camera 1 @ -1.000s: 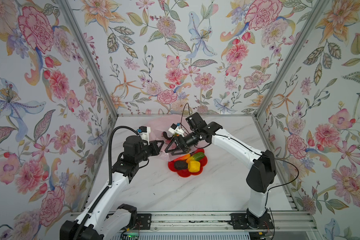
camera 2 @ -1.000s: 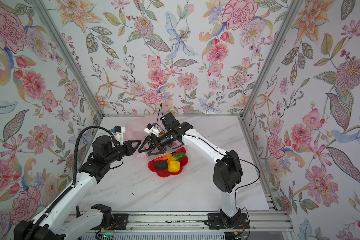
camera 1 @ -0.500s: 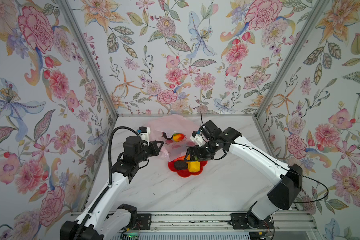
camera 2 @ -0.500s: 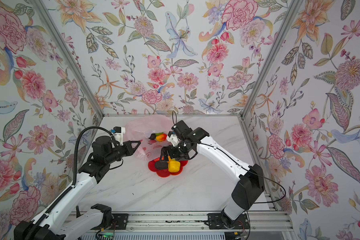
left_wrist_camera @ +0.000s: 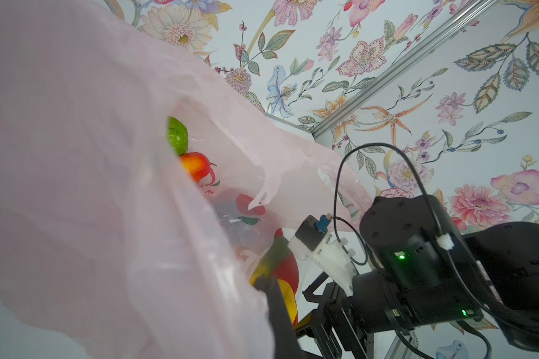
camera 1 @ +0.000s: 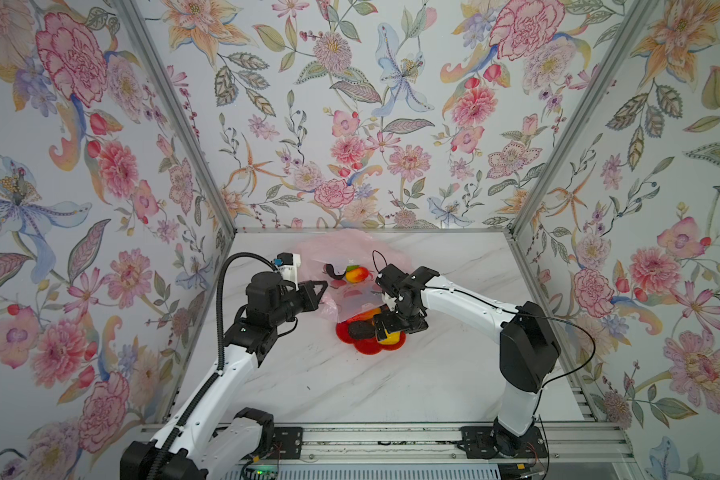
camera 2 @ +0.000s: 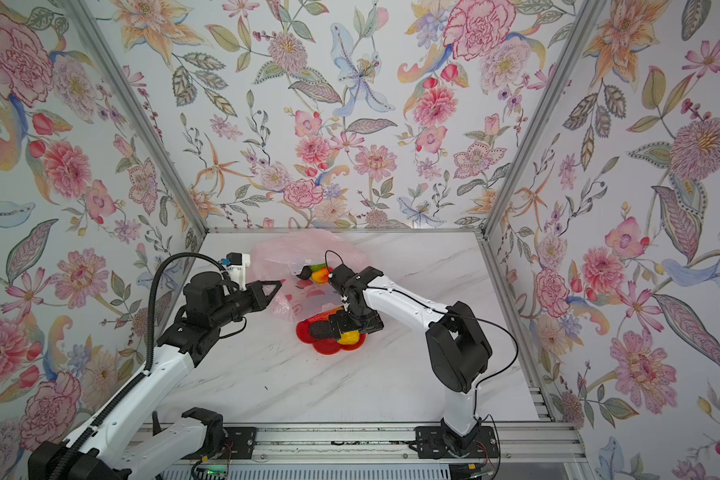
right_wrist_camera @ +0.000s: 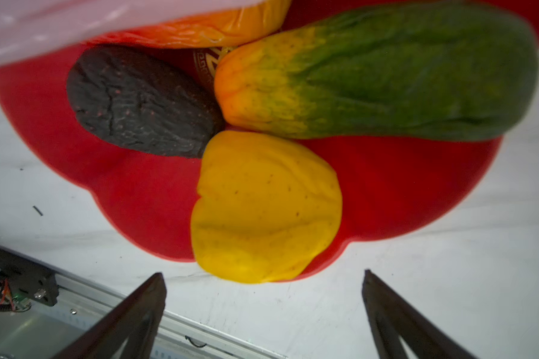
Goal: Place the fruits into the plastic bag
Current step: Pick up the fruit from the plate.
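Right wrist view: right gripper (right_wrist_camera: 262,273) stood wide open, empty, near the yellow bell pepper (right_wrist_camera: 265,205) on the red plate (right_wrist_camera: 402,186).
Left gripper (camera 1: 324,286): pinched shut on the rim of the plastic bag (camera 1: 341,249).
Risk: the rounded pepper could slip the closing jaws.

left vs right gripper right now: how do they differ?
The left gripper is shut, pinching the edge of the plastic bag; the right gripper is wide open and holds nothing. The left lies roughly level at the bag's mouth; the right tilts down over the red plate, closest to the yellow pepper. Both have dark, pointed fingers.
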You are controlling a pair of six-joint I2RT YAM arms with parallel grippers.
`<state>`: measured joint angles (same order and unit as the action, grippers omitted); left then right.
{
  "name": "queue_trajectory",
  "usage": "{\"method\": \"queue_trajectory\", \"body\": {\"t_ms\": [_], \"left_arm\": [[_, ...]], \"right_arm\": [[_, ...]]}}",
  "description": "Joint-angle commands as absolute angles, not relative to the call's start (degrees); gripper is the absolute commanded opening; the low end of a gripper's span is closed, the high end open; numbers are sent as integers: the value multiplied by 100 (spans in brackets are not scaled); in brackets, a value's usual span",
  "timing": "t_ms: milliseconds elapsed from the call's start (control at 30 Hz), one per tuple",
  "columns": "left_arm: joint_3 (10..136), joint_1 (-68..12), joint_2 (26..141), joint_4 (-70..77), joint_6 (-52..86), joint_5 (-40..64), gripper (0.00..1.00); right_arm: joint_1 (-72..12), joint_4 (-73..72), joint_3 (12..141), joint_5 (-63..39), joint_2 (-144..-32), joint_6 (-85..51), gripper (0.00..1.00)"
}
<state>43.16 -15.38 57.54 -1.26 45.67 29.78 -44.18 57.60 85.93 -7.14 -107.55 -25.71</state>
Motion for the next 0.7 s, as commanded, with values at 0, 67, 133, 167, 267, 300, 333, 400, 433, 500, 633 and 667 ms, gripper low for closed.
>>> {"method": "queue_trajectory", "body": {"t_ms": [0, 67, 133, 167, 267, 300, 333, 400, 433, 500, 633, 667], "left_arm": [[4236, -1489, 5685, -81, 4614, 3039, 0], [4245, -1489, 5678, -121, 4610, 3041, 0], [4245, -1487, 5653, -156, 4612, 3032, 0], [4237, -1488, 5639, -157, 4607, 3029, 0], [4221, -1487, 5616, -185, 4615, 3032, 0], [4226, -1489, 5614, -194, 4612, 3041, 0], [4221, -1495, 5607, -211, 4606, 3041, 0], [4219, -1486, 5599, -219, 4610, 3041, 0], [4211, -1493, 5599, -219, 4607, 3050, 0], [4201, -1493, 5598, -220, 4605, 3050, 0], [4167, -1488, 5605, -199, 4606, 3067, 0], [4158, -1494, 5607, -187, 4614, 3075, 0]], "right_arm": [[-4336, 5645, 8842, -606, -10954, -2519, 99], [-4333, 5635, 8935, -649, -11084, -2471, 99], [-4335, 5607, 9007, -696, -11216, -2431, 99], [-4339, 5573, 9024, -718, -11261, -2418, 100], [-4350, 5495, 9100, -765, -11381, -2417, 99], [-4350, 5485, 9129, -794, -11430, -2417, 98], [-4351, 5489, 9155, -813, -11472, -2424, 98], [-4359, 5448, 9154, -848, -11517, -2435, 97], [-4367, 5422, 9141, -866, -11535, -2450, 96], [-4369, 5379, 9115, -897, -11549, -2469, 93], [-4412, 5364, 9114, -922, -11571, -2500, 84], [-4426, 5368, 9106, -908, -11557, -2510, 83]]}}
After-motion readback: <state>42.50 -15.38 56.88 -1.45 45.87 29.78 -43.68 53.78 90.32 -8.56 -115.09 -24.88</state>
